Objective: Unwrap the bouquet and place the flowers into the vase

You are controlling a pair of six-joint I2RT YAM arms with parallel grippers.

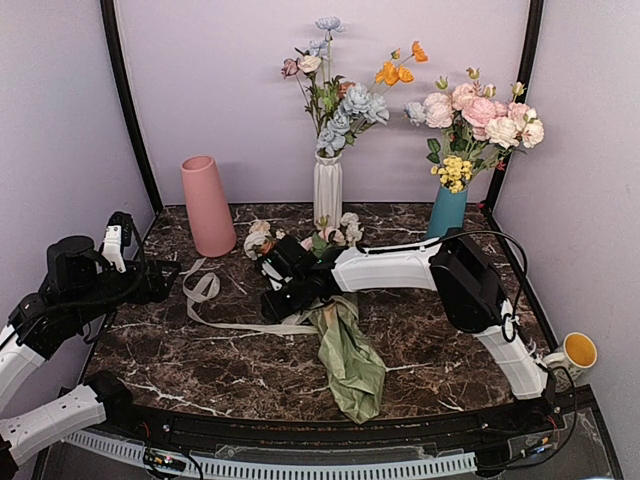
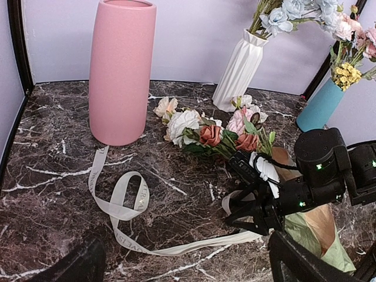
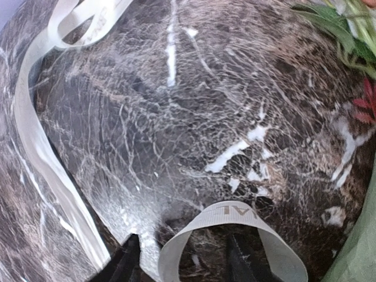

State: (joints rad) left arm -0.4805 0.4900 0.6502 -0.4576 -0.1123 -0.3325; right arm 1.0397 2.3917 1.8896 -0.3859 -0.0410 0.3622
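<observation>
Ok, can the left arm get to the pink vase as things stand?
Probably yes: the left end effector is open, the pink vase stands upright ahead of it, and only the loose ribbon, lying flat, is between them.

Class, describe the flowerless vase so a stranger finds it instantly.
On the dark marble table, three vases line the back edge. The pink vase stands leftmost. Unlike the white ribbed vase and the teal vase, it is smooth, plain and holds no flowers.
</observation>
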